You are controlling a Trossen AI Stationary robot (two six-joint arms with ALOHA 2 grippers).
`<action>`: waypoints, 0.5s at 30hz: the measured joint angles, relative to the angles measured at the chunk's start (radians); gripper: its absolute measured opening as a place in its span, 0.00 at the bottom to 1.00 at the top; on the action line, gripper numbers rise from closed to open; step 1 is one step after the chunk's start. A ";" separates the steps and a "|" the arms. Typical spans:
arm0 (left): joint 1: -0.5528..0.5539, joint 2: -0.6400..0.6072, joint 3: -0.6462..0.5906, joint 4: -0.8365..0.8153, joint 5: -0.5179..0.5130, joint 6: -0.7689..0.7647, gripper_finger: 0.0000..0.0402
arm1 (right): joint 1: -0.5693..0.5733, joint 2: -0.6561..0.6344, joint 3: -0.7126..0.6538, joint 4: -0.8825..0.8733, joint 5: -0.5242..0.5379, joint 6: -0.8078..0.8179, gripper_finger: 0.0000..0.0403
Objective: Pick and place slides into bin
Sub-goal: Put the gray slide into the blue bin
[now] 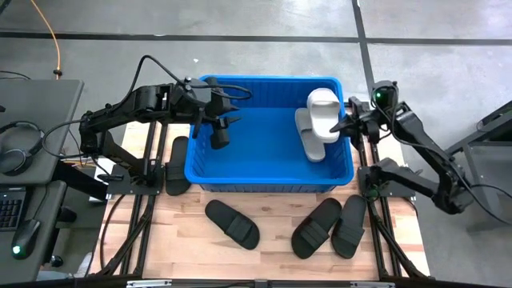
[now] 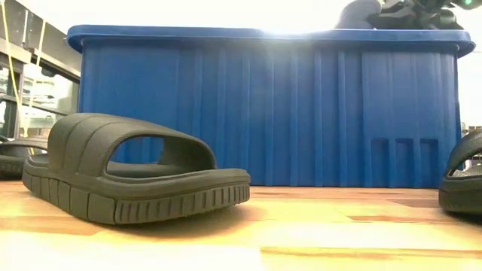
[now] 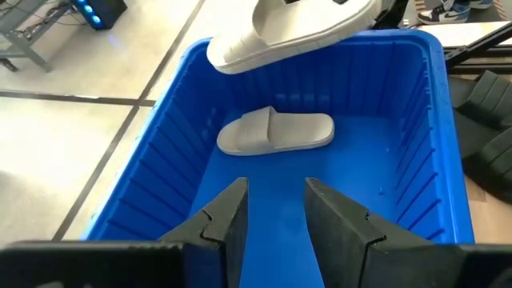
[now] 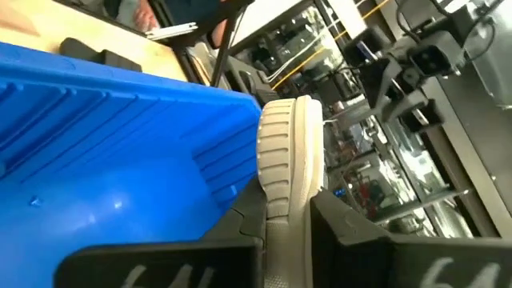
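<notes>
I am holding a light grey slide (image 1: 324, 109) clamped in my right end effector (image 1: 346, 126) over the bin (image 1: 268, 180); one grey slide (image 3: 276, 132) is lying inside. My left end effector (image 3: 274, 210) is hovering parted and empty. Four black slides (image 1: 232, 222) are waiting on the tabletop (image 1: 272, 260).

In the low view, the bin (image 2: 263, 113) hides its contents, and a black slide (image 2: 461, 177) is cut off.

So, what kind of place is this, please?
Probably a robotics lab or workshop: two arms mounted at a wooden table, a desk with headphones and a keyboard beside it, and a bare concrete floor.
</notes>
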 joint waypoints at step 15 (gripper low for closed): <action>0.000 0.000 0.000 0.003 0.000 -0.055 0.28 | -0.026 0.002 0.000 0.088 -0.030 0.114 0.06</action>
